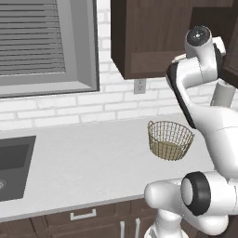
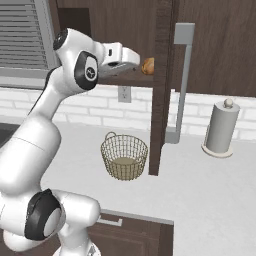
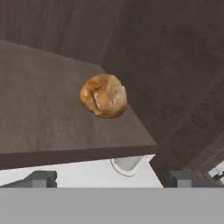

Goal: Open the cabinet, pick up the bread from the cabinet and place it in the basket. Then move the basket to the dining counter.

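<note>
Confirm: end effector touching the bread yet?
Apart. In the hand view the bread sits on the cabinet shelf well ahead of the end effector, with bare shelf between its fingertips and the roll.

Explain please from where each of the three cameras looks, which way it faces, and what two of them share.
Left base view: behind the arm's left, facing the basket on the worktop; arm at right.
Right base view: behind its right, facing the open cabinet; arm at left.
Hand view: on the hand, facing the bread on the shelf; fingertips low.
Both base views share the basket.
</note>
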